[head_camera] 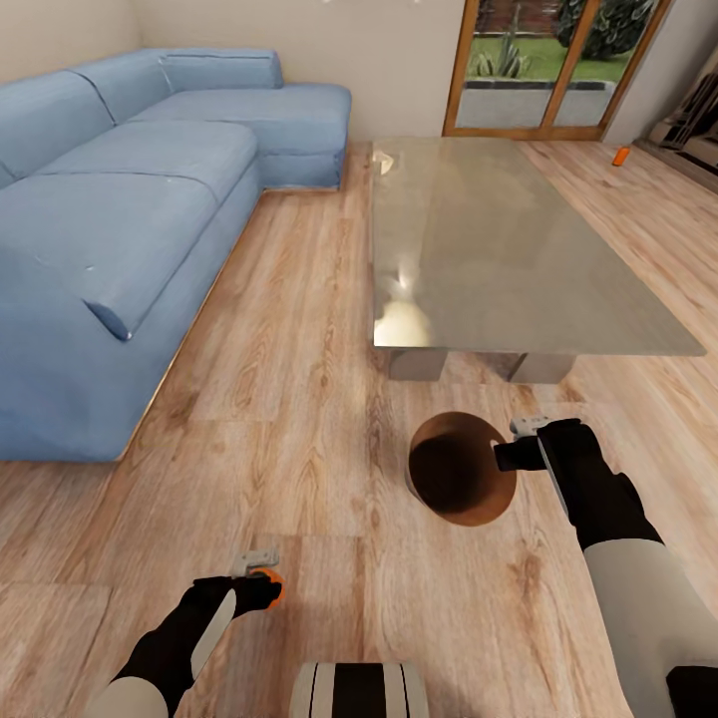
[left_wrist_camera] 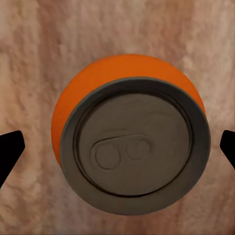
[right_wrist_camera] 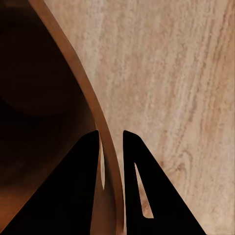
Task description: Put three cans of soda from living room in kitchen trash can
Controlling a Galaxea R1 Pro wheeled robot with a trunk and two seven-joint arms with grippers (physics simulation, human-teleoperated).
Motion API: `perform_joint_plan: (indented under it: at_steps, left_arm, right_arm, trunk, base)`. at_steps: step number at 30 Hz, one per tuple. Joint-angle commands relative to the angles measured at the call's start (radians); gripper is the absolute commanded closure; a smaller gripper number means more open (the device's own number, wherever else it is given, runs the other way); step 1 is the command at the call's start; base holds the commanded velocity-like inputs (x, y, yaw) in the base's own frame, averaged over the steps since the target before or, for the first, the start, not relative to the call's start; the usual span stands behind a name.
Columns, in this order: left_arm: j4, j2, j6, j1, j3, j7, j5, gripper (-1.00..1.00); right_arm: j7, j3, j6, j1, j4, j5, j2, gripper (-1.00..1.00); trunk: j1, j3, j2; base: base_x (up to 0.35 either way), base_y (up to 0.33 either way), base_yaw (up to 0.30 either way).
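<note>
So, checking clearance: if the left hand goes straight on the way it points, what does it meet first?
The orange soda can, top-up between the open left hand fingers; wood floor beneath.

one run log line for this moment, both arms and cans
left gripper: open around orange soda can on wood floor | right gripper: shut on rim of brown-lined round bin | second orange can: floor, beyond glass table

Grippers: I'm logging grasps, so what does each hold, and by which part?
Right gripper pinches the trash can by its rim. Left gripper is open around an orange can, not gripping it.
</note>
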Motion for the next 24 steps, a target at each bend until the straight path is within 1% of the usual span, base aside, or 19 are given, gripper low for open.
perform_joint_plan:
  at_steps: [1, 3, 4, 11, 24]
  left_arm:
    - [0.0, 0.0, 0.0, 0.0, 0.0, 0.0, 0.0, -1.0]
    - [0.0, 0.0, 0.0, 0.0, 0.0, -0.001, 0.0, -1.0]
    - [0.0, 0.0, 0.0, 0.0, 0.0, 0.0, 0.0, 1.0]
    - [-0.006, 0.001, 0.001, 0.0, -0.001, 0.0, 0.0, 1.0]
    - [-0.007, 0.0, 0.003, 0.0, -0.001, -0.001, -0.003, 1.0]
  right_arm:
    - [0.004, 0.0, 0.003, 0.0, 0.0, -0.021, 0.0, 1.0]
    - [0.004, 0.0, 0.003, 0.0, 0.0, -0.021, 0.0, 1.0]
    - [0.004, 0.0, 0.003, 0.0, 0.0, -0.021, 0.0, 1.0]
    - [0.004, 0.0, 0.003, 0.0, 0.0, -0.021, 0.001, 1.0]
    - [0.004, -0.001, 0.003, 0.001, 0.0, -0.021, -0.001, 1.0]
  trunk:
    - [0.0, 0.0, 0.0]
    - [0.0, 0.0, 0.0]
    - [0.0, 0.0, 0.0]
    - [0.0, 0.0, 0.0]
    - [-0.006, 0.05, 0.003]
  base:
    - [0.0, 0.0, 0.0]
    - [0.0, 0.0, 0.0]
    - [0.0, 0.0, 0.0]
    - [0.0, 0.0, 0.0]
    - [0.0, 0.0, 0.0]
